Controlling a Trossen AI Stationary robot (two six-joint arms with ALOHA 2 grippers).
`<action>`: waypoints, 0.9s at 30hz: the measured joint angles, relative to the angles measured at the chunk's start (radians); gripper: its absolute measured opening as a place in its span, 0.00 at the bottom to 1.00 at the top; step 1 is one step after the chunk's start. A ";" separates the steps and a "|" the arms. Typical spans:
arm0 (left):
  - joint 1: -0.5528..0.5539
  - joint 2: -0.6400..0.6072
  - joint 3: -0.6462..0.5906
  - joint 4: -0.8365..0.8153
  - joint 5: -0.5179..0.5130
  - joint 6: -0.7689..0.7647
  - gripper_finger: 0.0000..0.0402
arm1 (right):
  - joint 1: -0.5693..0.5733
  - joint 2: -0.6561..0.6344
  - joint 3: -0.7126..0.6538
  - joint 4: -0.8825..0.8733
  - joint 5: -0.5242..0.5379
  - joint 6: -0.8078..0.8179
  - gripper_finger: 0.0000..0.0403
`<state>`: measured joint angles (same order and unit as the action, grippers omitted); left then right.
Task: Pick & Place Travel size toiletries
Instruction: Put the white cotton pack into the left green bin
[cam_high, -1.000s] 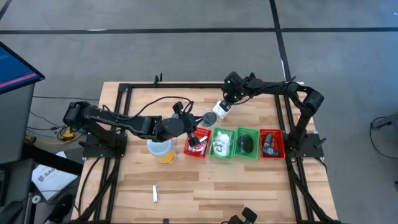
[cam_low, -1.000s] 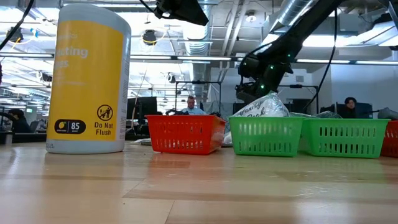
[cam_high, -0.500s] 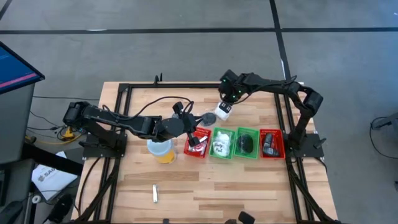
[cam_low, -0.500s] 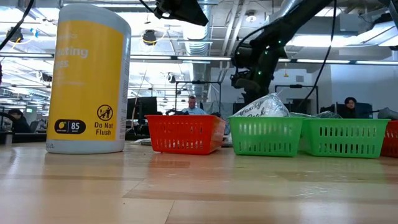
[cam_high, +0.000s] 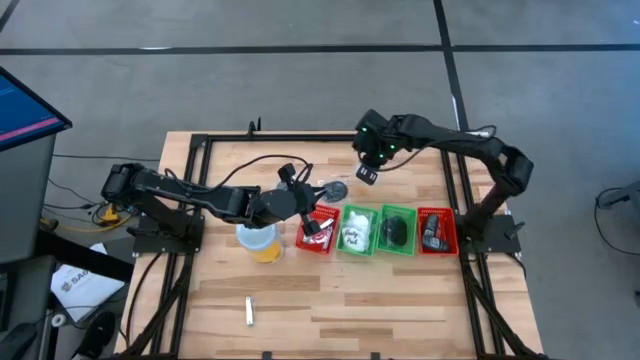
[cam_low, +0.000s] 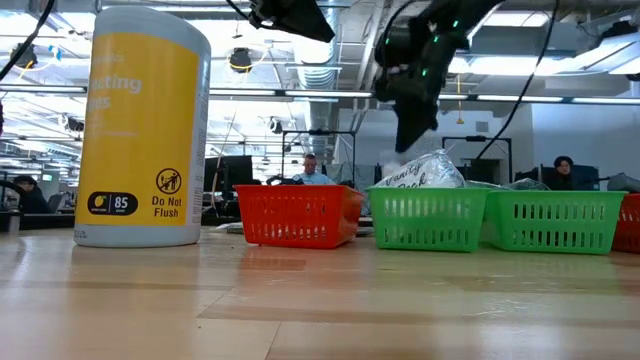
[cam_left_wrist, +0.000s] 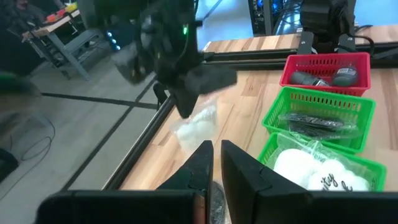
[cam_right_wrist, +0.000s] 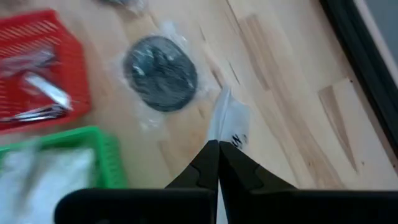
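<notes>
My right gripper (cam_high: 367, 176) hangs over the table's far middle, shut on a small clear-and-white packet (cam_left_wrist: 198, 127). Below and beside it a dark grey round disc (cam_high: 335, 189) in clear wrap lies flat on the wood. My left gripper (cam_high: 312, 196) hovers shut high above the left red bin (cam_high: 318, 228), which holds silvery tubes; nothing shows between its fingers (cam_left_wrist: 202, 163). A green bin (cam_high: 356, 230) next to it holds a white lumpy packet (cam_low: 425, 170). My right gripper pinches the packet's upper edge (cam_right_wrist: 224, 117) between its two fingertips. The fingers come from above, pointing steeply down. The packet hangs below them, clear of the table.
A second green bin (cam_high: 396, 228) and a second red bin (cam_high: 436, 228) continue the row toward the right. A tall yellow canister (cam_high: 258, 240) stands left of the bins. A short tube (cam_high: 249, 311) lies alone near the front edge. A dark frame (cam_high: 200, 150) rims the table.
My right gripper has risen from the table, tipping to point more steeply down, and has stayed shut. The packet has come up with it, off the wood beside the disc, and now hangs clear.
</notes>
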<state>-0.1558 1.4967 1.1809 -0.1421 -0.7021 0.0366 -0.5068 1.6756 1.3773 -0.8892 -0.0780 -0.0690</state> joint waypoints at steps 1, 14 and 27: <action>0.000 0.000 0.000 0.000 0.000 0.006 0.06 | 0.008 -0.020 0.000 -0.006 0.000 0.012 0.00; 0.000 0.000 0.000 0.000 0.000 0.011 0.06 | 0.191 -0.124 0.000 -0.062 0.000 0.070 0.00; 0.000 0.000 0.000 0.000 0.000 0.011 0.06 | 0.283 -0.118 -0.004 -0.115 0.000 0.123 0.00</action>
<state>-0.1558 1.4967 1.1809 -0.1417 -0.7021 0.0478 -0.2240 1.5578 1.3735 -1.0038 -0.0780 0.0535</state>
